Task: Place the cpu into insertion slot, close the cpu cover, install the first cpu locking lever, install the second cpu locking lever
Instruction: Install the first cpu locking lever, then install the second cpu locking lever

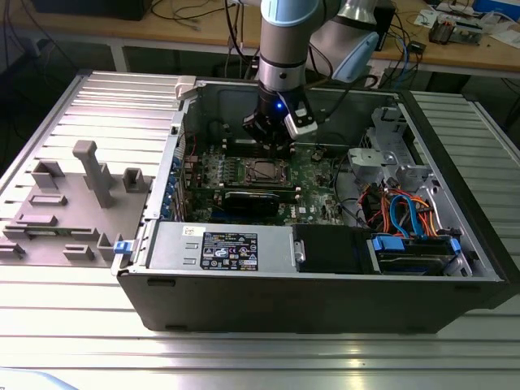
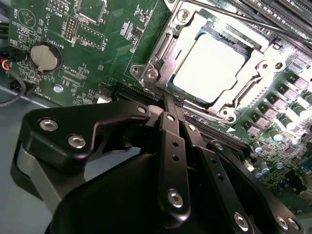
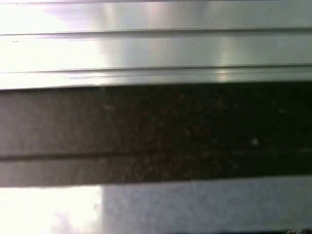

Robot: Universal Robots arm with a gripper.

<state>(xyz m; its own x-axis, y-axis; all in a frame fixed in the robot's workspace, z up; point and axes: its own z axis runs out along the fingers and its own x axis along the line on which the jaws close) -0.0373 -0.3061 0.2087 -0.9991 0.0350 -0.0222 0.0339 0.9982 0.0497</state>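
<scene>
Gripper: closest to you in the second wrist view is the black gripper (image 2: pixel 171 105); its two fingers (image 2: pixel 173 161) lie pressed together side by side, so the jaws are closed, and nothing shows between them. The tips sit right at the near edge of the socket frame.
Cpu: you see the cpu (image 2: pixel 209 66) lying flat in the socket, its pale metal top glaring under the light. In the exterior view it is the small square (image 1: pixel 262 170) in the middle of the motherboard.
Cpu cover: the silvery cpu cover (image 2: pixel 163 46) lies down around the chip, its square opening framing the top. You cannot tell from these views whether it is fully seated.
Lever: a thin metal rod (image 2: pixel 229 17) runs along the far side of the socket; you cannot tell whether it is latched.
Motherboard: the green motherboard (image 2: pixel 97 63) carries a round coin battery (image 2: pixel 45 56) well apart from the socket, and a row of cylindrical capacitors (image 2: pixel 287 117) on the other side.
Arm: in the exterior view the arm (image 1: pixel 284 49) comes straight down into the open computer case (image 1: pixel 325 284), with the gripper (image 1: pixel 268 145) just above the socket.
Surroundings: the case rests on a ribbed metal table (image 1: pixel 65 325); grey fixtures (image 1: pixel 89 175) stand on the exterior view's left.
First wrist view: you get pale ribbed metal (image 3: pixel 156 48) and a dark band (image 3: pixel 156 131), too blurred to name.
</scene>
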